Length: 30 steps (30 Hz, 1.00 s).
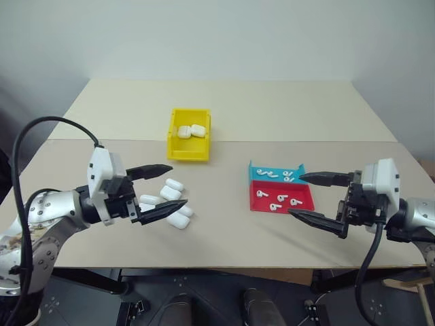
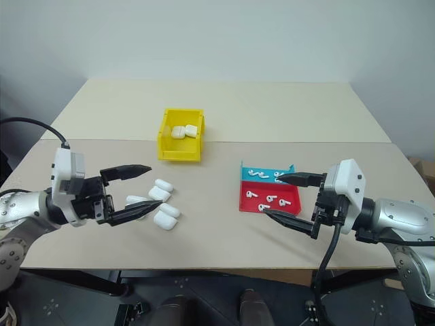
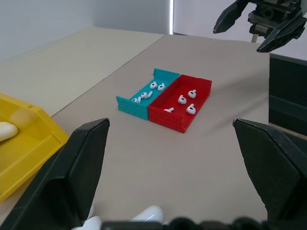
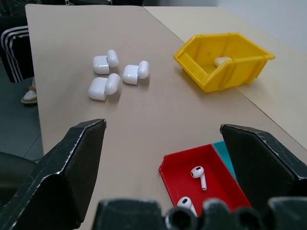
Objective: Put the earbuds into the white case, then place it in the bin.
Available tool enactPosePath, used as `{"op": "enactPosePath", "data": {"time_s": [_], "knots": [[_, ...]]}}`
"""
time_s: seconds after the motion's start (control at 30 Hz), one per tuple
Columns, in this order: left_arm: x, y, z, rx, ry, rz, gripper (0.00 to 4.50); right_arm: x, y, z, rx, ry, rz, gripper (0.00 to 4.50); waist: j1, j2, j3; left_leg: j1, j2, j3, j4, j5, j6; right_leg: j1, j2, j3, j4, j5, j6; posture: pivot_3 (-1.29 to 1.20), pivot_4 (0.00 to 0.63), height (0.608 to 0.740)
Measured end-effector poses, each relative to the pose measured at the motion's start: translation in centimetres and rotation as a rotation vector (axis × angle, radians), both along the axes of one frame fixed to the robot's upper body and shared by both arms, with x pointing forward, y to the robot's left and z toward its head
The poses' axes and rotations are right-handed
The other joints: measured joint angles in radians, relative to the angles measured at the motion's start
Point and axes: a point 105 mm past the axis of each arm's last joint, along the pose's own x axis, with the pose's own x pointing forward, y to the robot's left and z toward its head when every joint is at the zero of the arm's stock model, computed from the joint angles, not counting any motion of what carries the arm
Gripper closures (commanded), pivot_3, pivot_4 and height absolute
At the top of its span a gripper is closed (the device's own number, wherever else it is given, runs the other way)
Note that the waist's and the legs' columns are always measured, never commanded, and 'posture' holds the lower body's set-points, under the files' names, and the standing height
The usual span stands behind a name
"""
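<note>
Both claws, left claw and right claw, are held wide open and empty, so the tiny earbuds, seemingly loose in the trays, could easily be fumbled or flicked away.

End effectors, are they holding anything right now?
No. The left end effector and the right end effector are both open and empty, hovering above the table.

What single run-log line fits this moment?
left gripper: open, empty | right gripper: open, empty | earbuds: in trays | bin: holds cases
</note>
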Motion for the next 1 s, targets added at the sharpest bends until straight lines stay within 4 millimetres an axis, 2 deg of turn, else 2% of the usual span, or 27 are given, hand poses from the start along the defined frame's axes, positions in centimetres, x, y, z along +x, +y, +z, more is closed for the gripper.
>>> {"op": "enactPosePath", "data": {"time_s": [0.3, 0.57, 0.8, 1.0], "knots": [[0.5, 0.4, 0.0, 0.018, 0.008, 0.052, 0.01, 0.0, 0.0, 0.0, 0.005, -0.003, -0.002, 0.0, 0.0, 0.0, 0.0, 0.0, 0.0, 0.0, 0.0, 0.0, 0.0, 0.0, 0.0, 0.0, 0.0, 0.0, 0.0, 0.0, 0.15, 0.74], [1.0, 1.4, -0.1, 0.248, 0.068, 0.19, 0.01, 0.4, 0.6, 0.5, 0.001, -0.025, 0.016, 0.0, 0.0, -0.001, 0.001, 0.001, 0.0, 0.0, 0.0, 0.0, 0.0, 0.0, 0.0, 0.0, 0.0, 0.0, 0.0, 0.0, 0.15, 0.74], [1.6, 1.3, 0.3, 0.415, 0.261, 0.293, 0.01, 0.6, 0.7, 0.5, 0.018, -0.027, 0.011, 0.0, 0.002, -0.003, 0.002, 0.0, -0.001, -0.002, 0.0, 0.0, 0.0, 0.0, -0.001, -0.001, 0.0, -0.001, 0.001, 0.0, 0.15, 0.74], [2.1, 1.7, -1.7, 0.532, 0.444, 0.389, 0.01, 0.6, 0.9, 0.5, 0.04, -0.034, 0.001, 0.0, -0.004, -0.004, 0.002, 0.001, -0.002, -0.002, 0.0, 0.0, 0.0, 0.0, 0.0, 0.0, 0.001, -0.002, 0.003, 0.0, 0.15, 0.74]]}}
